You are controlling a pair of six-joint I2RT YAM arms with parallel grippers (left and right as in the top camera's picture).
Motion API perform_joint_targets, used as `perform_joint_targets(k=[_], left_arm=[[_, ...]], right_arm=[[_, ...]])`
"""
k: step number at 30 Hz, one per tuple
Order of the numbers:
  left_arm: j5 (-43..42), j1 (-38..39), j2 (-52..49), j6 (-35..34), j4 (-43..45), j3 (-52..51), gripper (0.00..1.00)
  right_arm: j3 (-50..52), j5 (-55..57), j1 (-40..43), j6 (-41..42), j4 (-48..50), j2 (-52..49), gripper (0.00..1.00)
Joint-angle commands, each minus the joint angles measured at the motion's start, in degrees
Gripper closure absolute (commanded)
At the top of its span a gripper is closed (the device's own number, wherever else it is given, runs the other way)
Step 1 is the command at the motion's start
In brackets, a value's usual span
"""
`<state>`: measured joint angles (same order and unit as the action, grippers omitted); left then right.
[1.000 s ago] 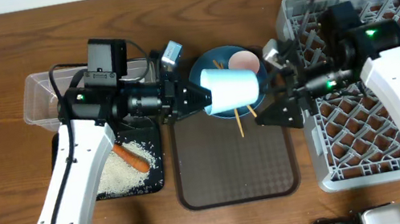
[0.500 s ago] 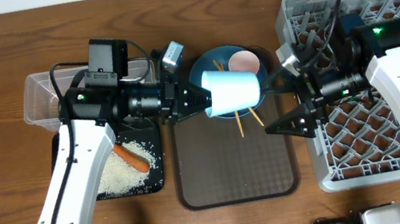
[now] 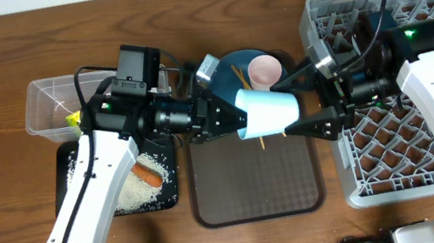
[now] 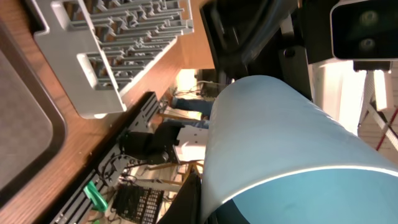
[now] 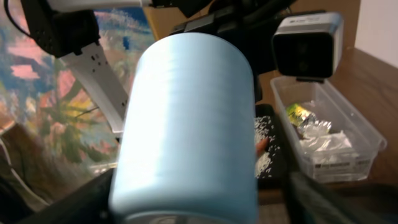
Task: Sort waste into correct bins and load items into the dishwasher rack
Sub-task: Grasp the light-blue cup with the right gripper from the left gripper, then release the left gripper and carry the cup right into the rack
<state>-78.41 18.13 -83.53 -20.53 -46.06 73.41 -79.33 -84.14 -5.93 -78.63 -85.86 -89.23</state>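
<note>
Grey square lattice dishwasher rack (image 3: pixel 346 179) at the right; dark brown serving tray (image 3: pixel 253 177) mid-table; shallow black tray (image 3: pixel 65 164) at the left, strewn with white rice (image 3: pixel 136 192) and bearing an orange carrot (image 3: pixel 148 175); clear tub (image 3: pixel 43 111) behind it, holding crumpled white paper (image 5: pixel 323 140) and a yellow-green wrapper (image 3: pixel 73 120); round blue plate (image 3: pixel 229 62) at the serving tray's far edge. Light blue cup (image 3: pixel 270 111): smooth, plain, cylindrical, held sideways in the air over that far edge and the plate's near rim, clamped tight at one end by the left gripper (image 3: pixel 238 118), straddled at the other by the right gripper (image 3: pixel 290 109), its fingers spread wide on either side, contact impossible to tell. Pale pink cup (image 3: pixel 265 69) upright on the plate, thin wooden chopsticks (image 3: pixel 237 74) beside it. Against a second ago: light blue cup carried rightward off the plate, more of the pink cup uncovered, right gripper drawn back slightly toward the rack. Counted: one rack, two trays, one tub, one plate, two cups, two chopsticks in sight, one carrot, one wrapper
</note>
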Motion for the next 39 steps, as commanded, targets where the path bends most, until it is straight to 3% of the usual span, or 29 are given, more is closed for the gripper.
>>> perform_joint_targets(k=[1, 4, 7, 17, 26, 33, 39], left_arm=[[-0.4, 0.5, -0.3, 1.5, -0.1, -0.5, 0.94], [1.0, 0.6, -0.3, 1.5, -0.2, -0.5, 0.93], [1.9, 0.9, -0.3, 1.4, -0.2, -0.5, 0.94], [1.9, 0.9, -0.3, 1.5, -0.1, -0.5, 0.94], [1.9, 0.9, -0.3, 1.5, -0.2, -0.5, 0.94], [2.1, 1.0, -0.3, 1.5, -0.4, -0.5, 0.93], [9.7, 1.0, -0.3, 3.4, -6.9, -0.5, 0.93]], right_arm=[[-0.3, -2.0, -0.1, -0.7, -0.3, 0.5, 0.22], [-0.3, -2.1, -0.2, -0.7, -0.5, 0.5, 0.14], [-0.3, -2.0, -0.9, -0.7, -0.7, 0.5, 0.14], [-0.3, 1.8, -4.6, -0.7, -0.5, 0.5, 0.2], [-0.3, 2.1, -3.3, -0.7, -0.3, 0.5, 0.46], [-0.3, 1.7, -2.3, -0.7, -0.3, 0.5, 0.52], [-0.3, 1.0, 0.3, 2.8, -0.3, 0.5, 0.57]])
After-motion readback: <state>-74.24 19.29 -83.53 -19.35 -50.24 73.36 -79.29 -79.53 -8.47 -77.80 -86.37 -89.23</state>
